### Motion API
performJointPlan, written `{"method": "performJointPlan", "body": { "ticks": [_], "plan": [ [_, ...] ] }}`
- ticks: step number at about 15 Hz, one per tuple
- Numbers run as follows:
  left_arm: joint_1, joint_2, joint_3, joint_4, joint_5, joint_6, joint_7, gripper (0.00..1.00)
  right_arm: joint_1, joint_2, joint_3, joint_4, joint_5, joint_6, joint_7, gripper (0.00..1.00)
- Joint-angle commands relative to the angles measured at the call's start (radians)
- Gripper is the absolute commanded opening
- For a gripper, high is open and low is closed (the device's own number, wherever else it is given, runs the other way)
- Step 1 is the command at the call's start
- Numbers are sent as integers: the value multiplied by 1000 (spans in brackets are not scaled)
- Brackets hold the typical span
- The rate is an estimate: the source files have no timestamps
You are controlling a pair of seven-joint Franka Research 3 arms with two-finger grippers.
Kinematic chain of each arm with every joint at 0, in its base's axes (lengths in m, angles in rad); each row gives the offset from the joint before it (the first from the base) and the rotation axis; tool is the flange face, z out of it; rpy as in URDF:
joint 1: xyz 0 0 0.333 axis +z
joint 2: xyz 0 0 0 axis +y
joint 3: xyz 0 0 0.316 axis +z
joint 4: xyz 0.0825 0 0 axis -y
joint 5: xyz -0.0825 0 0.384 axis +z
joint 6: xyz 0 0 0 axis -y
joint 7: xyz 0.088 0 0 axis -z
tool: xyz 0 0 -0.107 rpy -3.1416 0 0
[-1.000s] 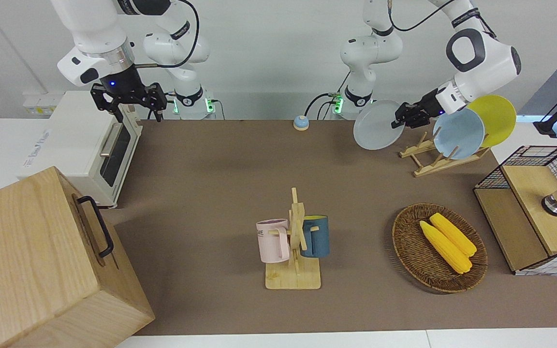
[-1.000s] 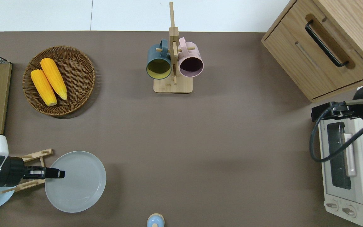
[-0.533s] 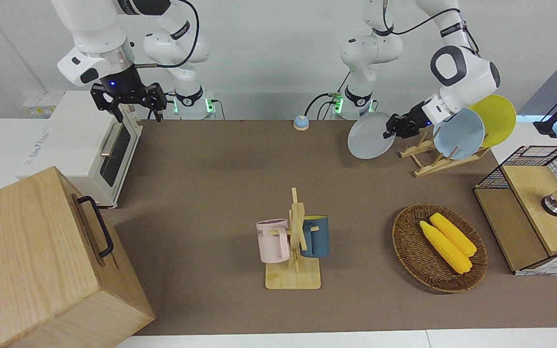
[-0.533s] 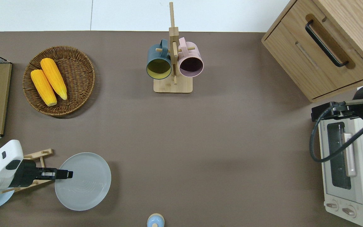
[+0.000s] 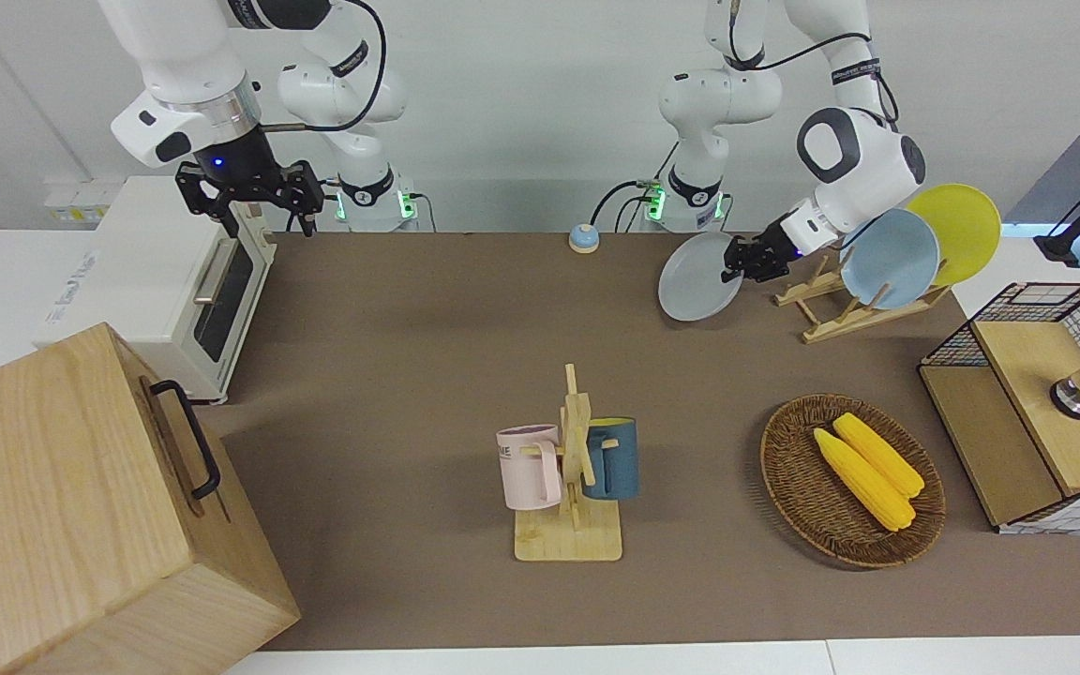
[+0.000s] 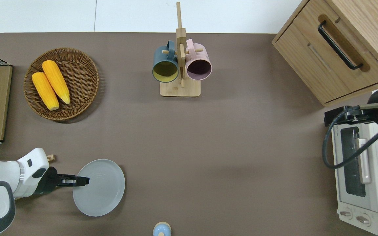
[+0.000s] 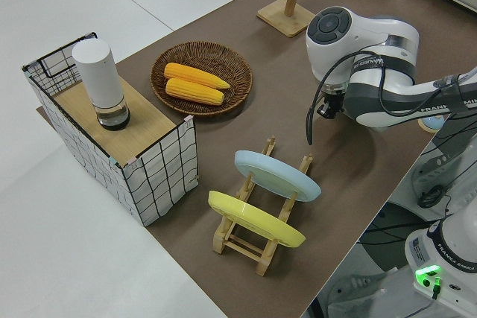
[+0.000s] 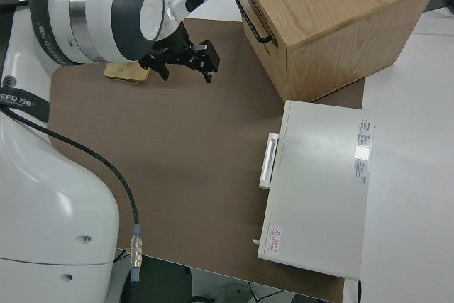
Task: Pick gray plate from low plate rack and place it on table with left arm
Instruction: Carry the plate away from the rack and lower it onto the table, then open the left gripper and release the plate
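Observation:
My left gripper (image 5: 744, 263) (image 6: 84, 181) is shut on the rim of the gray plate (image 5: 695, 281) (image 6: 102, 188). The plate hangs tilted, low over the table (image 5: 427, 375) (image 6: 241, 147), beside the low plate rack (image 5: 831, 305) (image 7: 261, 237) on the side toward the table's middle. Whether its lower edge touches the tabletop I cannot tell. The rack holds a light-blue plate (image 5: 889, 258) and a yellow plate (image 5: 957, 230). In the overhead view my arm hides most of the rack, and in the left side view it hides the gray plate. My right gripper (image 5: 259, 202) (image 8: 188, 58) is parked and open.
A mug tree (image 5: 570, 469) with two mugs stands mid-table. A wicker basket (image 5: 788, 469) with two corn cobs and a wire box (image 5: 1037, 403) are toward the left arm's end. A toaster oven (image 5: 165, 281) and wooden cabinet (image 5: 81, 506) are toward the right arm's end. A small blue bell (image 5: 583, 238) sits near the robots.
My left gripper has carried the gray plate away from the rack toward the table's middle and lower toward the tabletop. The right arm has not moved.

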Motion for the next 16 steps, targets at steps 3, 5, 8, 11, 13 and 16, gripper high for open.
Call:
{"method": "performJointPlan", "body": {
  "ticks": [3,5,8,11,13,16],
  "plan": [
    [-39,24,9,-36,-20,83,29,0,7,0,-6,6,3,-1,4,983],
    [-36,44,9,-34,-20,85,69,0,7,0,-6,6,3,-1,4,983],
    [-37,50,10,-29,-20,84,87,74,7,0,-6,6,3,-1,4,983],
    [-37,51,10,-26,-18,84,87,471,7,0,-6,6,3,-1,4,983],
    [-37,50,10,-19,-17,84,87,993,7,0,-6,6,3,-1,4,983],
    [-36,51,12,1,-6,84,87,998,7,0,-6,6,3,-2,4,983]
  ]
}}
